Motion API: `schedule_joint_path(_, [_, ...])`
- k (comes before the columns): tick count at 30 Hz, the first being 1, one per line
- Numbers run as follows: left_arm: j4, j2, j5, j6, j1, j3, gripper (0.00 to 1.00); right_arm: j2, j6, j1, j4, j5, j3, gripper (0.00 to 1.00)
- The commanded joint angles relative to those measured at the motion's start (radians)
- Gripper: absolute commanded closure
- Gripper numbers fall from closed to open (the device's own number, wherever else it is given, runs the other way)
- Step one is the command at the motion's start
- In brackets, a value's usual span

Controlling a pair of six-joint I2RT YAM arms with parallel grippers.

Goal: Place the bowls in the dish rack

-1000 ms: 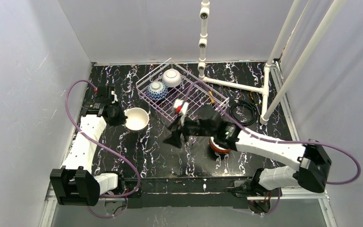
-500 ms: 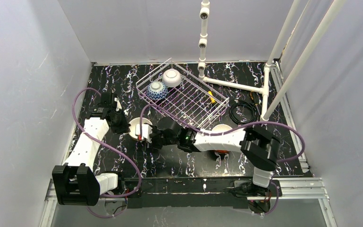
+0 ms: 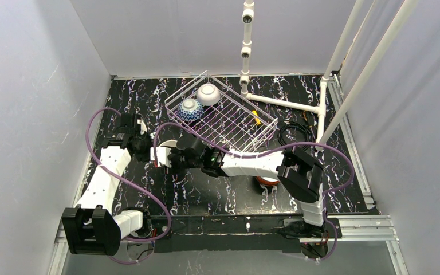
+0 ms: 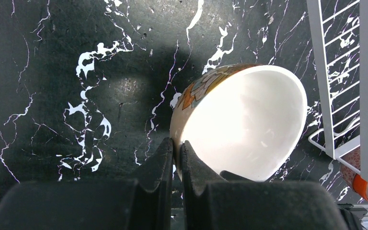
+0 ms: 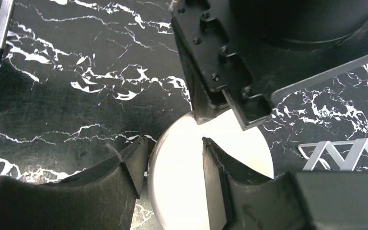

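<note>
A tan patterned bowl (image 4: pixel 242 122) with a white inside is held tilted above the black marble table, left of the wire dish rack (image 3: pixel 223 117). My left gripper (image 4: pixel 177 146) is shut on its near rim. In the top view the left gripper (image 3: pixel 148 150) and bowl (image 3: pixel 164 148) lie under the reaching right arm. My right gripper (image 5: pixel 172 165) is open, one finger (image 5: pixel 130 167) outside the bowl's (image 5: pixel 187 191) rim and the other inside. A blue-patterned bowl (image 3: pixel 190 109) and a white bowl (image 3: pixel 208 94) sit in the rack's far left corner.
A red-orange bowl (image 3: pixel 266 181) stands on the table under the right forearm. The white pipe frame (image 3: pixel 283 103) and a coiled black cable (image 3: pixel 295 134) lie right of the rack. Rack wires (image 4: pixel 364 72) cross the right edge of the left wrist view.
The right arm has swung left from the rack's front across the table to the bowl held by the left gripper. The left arm has barely moved.
</note>
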Motion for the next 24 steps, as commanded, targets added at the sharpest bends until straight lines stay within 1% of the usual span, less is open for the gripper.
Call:
schedule_joint_path(1, [0.015,-0.056,0.024,-0.011,-0.002,0.010,1.00,0.019,-0.046,-0.005,-0.072,-0.037,0.053,0.47])
schedule_joint_path(5, [0.014,-0.062,0.019,-0.005,-0.002,0.007,1.00,0.019,-0.080,-0.008,-0.102,-0.034,0.031,0.43])
schedule_joint_path(8, [0.014,-0.062,0.028,-0.001,-0.002,0.006,1.00,0.020,-0.101,-0.012,-0.106,-0.024,0.018,0.44])
schedule_joint_path(9, [0.014,-0.063,0.029,0.000,-0.003,0.005,1.00,0.021,-0.107,-0.013,-0.106,-0.025,0.016,0.47])
schedule_joint_path(14, [0.011,-0.102,0.012,0.011,-0.002,-0.005,1.00,0.057,-0.149,-0.018,-0.171,-0.038,0.063,0.74])
schedule_joint_path(17, [0.020,-0.147,-0.028,0.018,-0.002,-0.017,1.00,0.070,-0.172,-0.018,-0.189,-0.048,0.082,0.80])
schedule_joint_path(20, [0.021,-0.156,-0.034,0.023,-0.003,-0.021,1.00,0.079,-0.193,-0.018,-0.179,-0.043,0.088,0.80])
schedule_joint_path(21, [0.019,-0.154,-0.036,0.024,-0.002,-0.021,1.00,0.079,-0.199,-0.018,-0.170,-0.040,0.087,0.83])
schedule_joint_path(24, [0.009,-0.151,-0.063,0.019,-0.002,-0.017,1.00,0.073,-0.207,-0.020,-0.151,-0.039,0.085,0.98])
